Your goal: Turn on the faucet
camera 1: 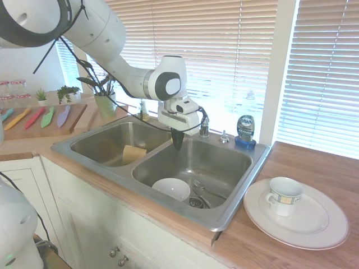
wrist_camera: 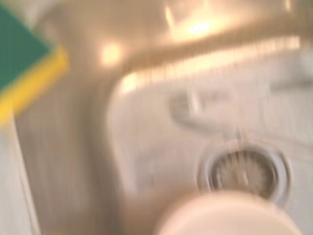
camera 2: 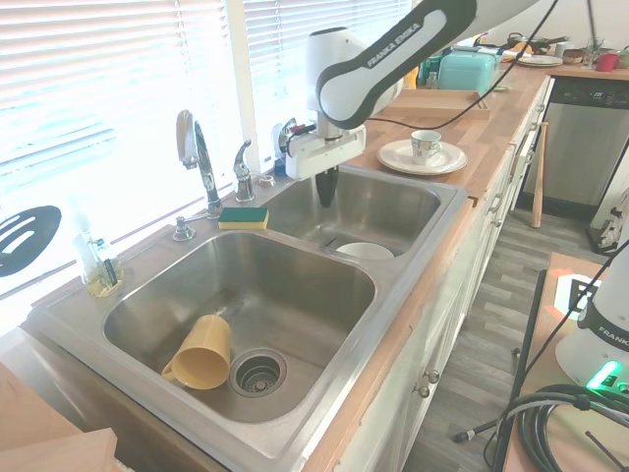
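Faucet [camera 2: 197, 147], steel sink [camera 2: 295, 393], wooden counter [camera 2: 501, 138]

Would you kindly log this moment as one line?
gripper: shut, empty, above sink basin | grey gooseneck faucet: untouched, lever apart | no water seen

The wrist view is blurred everywhere: the sponge [wrist_camera: 22, 68] is cut off by the picture's edge, the bowl [wrist_camera: 227, 215] is only a pale shape beside the drain [wrist_camera: 244, 171]. In the first exterior view the arm hides most of the faucet [camera 1: 203, 124]. The gripper [camera 2: 326, 187] fingers look closed, but they are too dark to tell.
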Tool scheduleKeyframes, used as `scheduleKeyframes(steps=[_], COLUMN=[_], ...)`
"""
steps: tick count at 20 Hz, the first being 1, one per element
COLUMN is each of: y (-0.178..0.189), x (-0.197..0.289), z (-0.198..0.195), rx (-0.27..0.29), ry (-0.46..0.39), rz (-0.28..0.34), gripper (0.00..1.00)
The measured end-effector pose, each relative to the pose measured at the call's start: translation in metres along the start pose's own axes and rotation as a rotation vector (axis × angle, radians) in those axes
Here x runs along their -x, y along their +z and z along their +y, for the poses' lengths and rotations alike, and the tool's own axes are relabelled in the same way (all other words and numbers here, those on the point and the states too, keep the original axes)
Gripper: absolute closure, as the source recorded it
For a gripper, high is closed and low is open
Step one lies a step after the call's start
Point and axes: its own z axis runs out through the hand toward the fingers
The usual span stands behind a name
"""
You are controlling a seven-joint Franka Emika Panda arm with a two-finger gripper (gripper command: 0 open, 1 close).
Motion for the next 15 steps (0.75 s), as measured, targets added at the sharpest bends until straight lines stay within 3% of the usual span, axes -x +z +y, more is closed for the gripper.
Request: scheduleKeyframes(steps=[7,8,15], y=[-0.011,-0.012,-0.012], x=[0.039,0.044,0.059], z=[0.075,0.082,0.099], rx=[0.01,0.009,0.005], ry=[-0.052,-0.054,-0.06], rz=[-0.041,-0.042,-0.055], gripper=[1.0,0.0,0.0])
